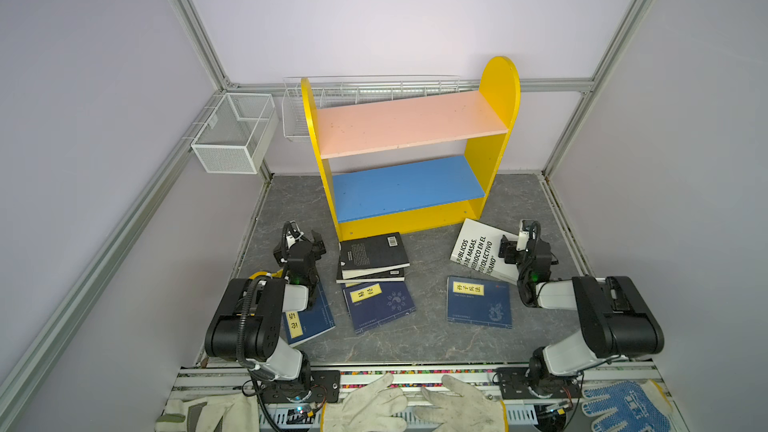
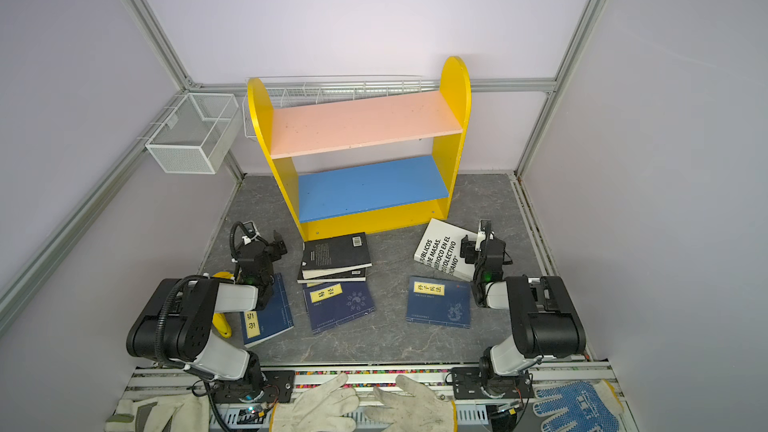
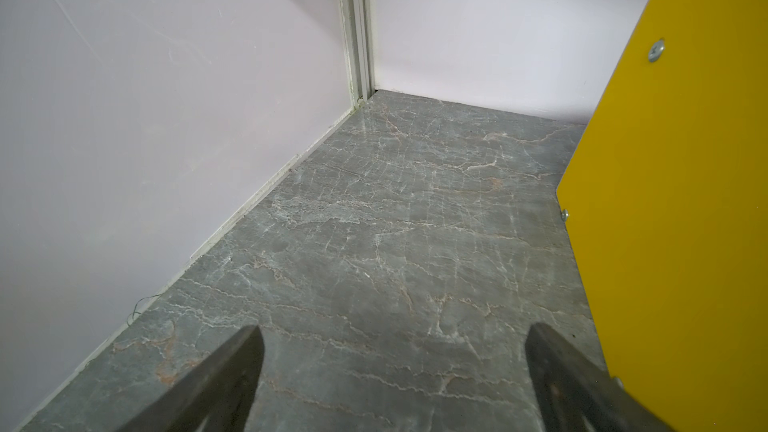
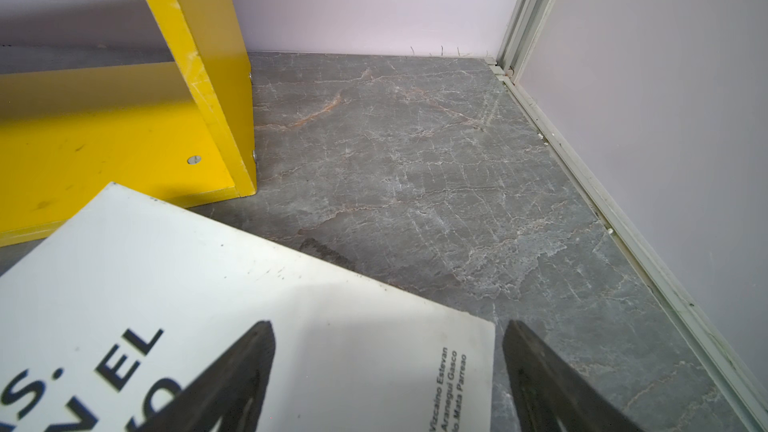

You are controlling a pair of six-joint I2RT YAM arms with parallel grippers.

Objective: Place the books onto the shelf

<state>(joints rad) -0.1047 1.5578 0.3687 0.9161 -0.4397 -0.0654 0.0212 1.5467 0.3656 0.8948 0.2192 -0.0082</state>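
right wrist | white book (image 4: 208, 284) edge between wide-apart right fingers (image 4: 232, 380), ungripped | left fingers (image 3: 220, 384) wide, empty

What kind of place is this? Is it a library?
Probably a robot test booth, not a library: plain walls in a metal frame, two robot arms bolted in front, books lying before a small shelf.
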